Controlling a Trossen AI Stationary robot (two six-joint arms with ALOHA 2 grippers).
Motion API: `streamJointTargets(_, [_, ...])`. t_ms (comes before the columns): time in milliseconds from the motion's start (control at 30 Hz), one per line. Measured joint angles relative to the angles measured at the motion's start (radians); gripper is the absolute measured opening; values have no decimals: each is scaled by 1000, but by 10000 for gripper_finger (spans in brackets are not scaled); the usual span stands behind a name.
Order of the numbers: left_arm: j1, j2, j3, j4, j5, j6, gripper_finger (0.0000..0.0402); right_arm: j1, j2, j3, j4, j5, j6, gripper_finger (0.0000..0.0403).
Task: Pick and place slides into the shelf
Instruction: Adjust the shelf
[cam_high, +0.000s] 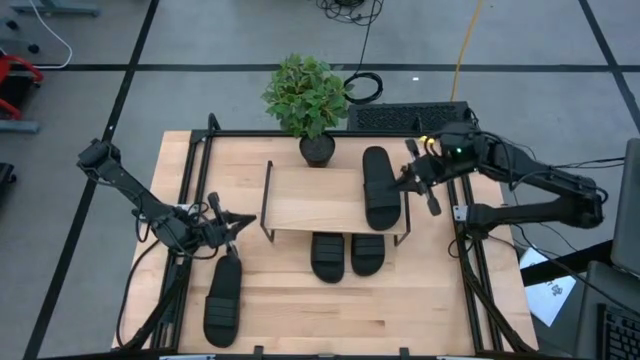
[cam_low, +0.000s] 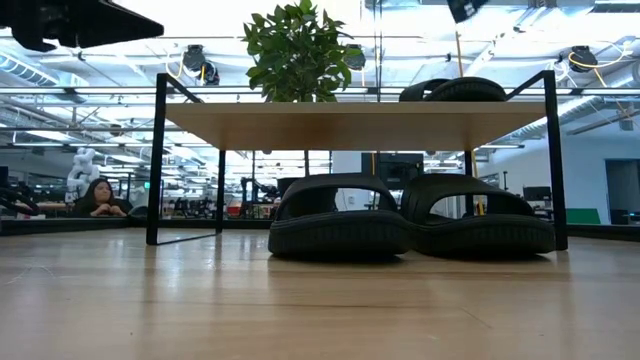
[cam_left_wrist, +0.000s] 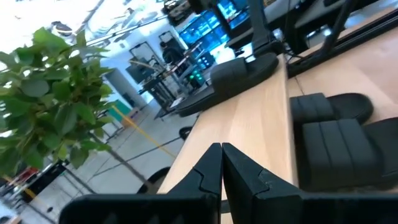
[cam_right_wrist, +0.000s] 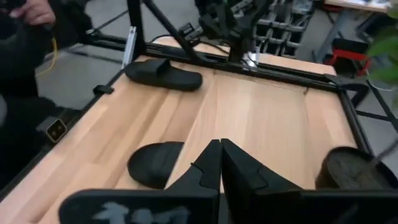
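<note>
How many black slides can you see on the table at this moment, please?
4: one slide on the shelf top on its right side, two side by side beneath the shelf's front edge, one on the table near the left gripper.

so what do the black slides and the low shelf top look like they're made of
Black ribbed-strap slides: probably moulded foam or rubber, matte, thick soft-edged soles. Low shelf's pale plank top: light wood or wood laminate, smooth, faint grain. Its thin black legs: likely painted metal.
</note>
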Motion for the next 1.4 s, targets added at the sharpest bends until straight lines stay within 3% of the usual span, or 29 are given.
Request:
streamJointTargets(100, [-2,0,0,1,-65,-8,19,-32,-71,-70,30,-5,37,1])
streamJointTargets(300, [-1,0,0,-2,-381,-57,19,-20,-236,-171,87,-7,103,0])
streamJointTargets(367, [-1,-1,0,-32,-416,-89,19,-2,-298,-224,126,-6,118,0])
streamJointTargets(533, [11,-1,0,-129,-279,-146,19,27,-428,-412,330,-7,175,0])
streamJointTargets(767, [61,-1,0,-147,-202,-291,19,89,-460,-585,610,-34,289,0])
streamJointTargets(933, [81,0,0,-256,-246,-448,19,146,-455,-611,615,-31,239,0])
streamJointTargets(1100, [96,0,0,-416,-136,-703,19,215,-455,-640,621,12,192,0])
streamJointTargets(1233, [111,0,0,-435,-64,-740,19,250,-454,-660,622,77,170,0])
streamJointTargets(1400, [139,0,0,-435,64,-744,19,269,-453,-674,650,78,155,0])
